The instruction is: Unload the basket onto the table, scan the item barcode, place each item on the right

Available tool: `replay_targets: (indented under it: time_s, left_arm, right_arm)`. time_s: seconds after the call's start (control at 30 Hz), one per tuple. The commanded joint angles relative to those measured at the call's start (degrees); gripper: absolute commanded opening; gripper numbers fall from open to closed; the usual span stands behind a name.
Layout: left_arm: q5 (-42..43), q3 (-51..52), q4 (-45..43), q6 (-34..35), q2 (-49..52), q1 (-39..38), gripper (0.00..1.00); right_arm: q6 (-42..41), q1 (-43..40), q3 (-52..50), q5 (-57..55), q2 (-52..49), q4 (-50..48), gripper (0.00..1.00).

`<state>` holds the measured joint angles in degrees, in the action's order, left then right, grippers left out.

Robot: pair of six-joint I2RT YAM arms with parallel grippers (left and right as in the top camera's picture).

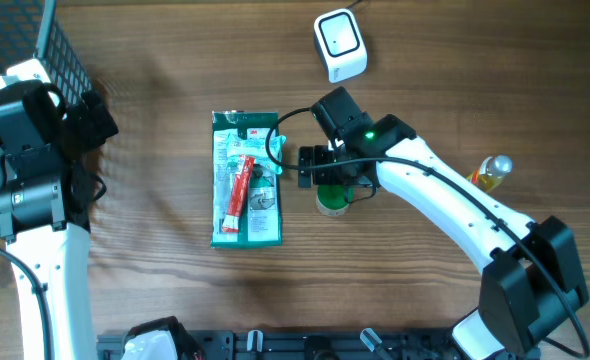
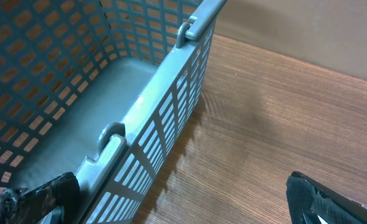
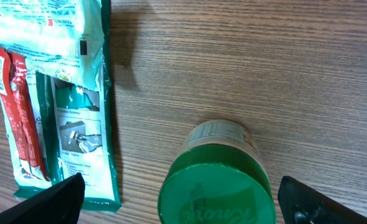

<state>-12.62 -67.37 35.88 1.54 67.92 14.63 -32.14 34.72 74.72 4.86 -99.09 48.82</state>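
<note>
Green-lidded jar [image 1: 332, 202] stands upright beside the packet [image 1: 245, 180]. Basket [image 2: 140, 118]: left gripper [image 2: 180, 202] hangs wide-open over its rim (idle). Packet: lying flat. Scanner [image 1: 339, 43]: well apart, awaiting the label. Jar: right gripper [image 3: 180, 205], spread wide, straddles it from above, seemingly to grasp.

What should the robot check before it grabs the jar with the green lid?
1. Right hand open: ok, fingers wide apart.
2. Jar lined up between the fingers: ok, not gripped yet.
3. Jar upright: ok, its lid faces up.
4. Green package clear of the jar: ok, it lies beside the jar, not touching.
5. White scanner unblocked: ok, nothing on or against it.
6. Where the jar's barcode is: cannot tell.
</note>
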Motion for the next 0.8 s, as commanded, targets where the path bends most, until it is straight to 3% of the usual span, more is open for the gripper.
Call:
replay_targets:
  time_s: [0.0,0.77]
  left_arm:
    - [3.1,3.2,3.0,2.3,2.3,0.3,1.00]
    - [3.1,3.2,3.0,2.3,2.3,0.3,1.00]
  right_arm:
    - [-1.0,0.1,-0.2,-1.0,0.9,-0.2,1.00]
    - [-2.5,0.1,-5.9,-2.5,0.9,-5.5,1.00]
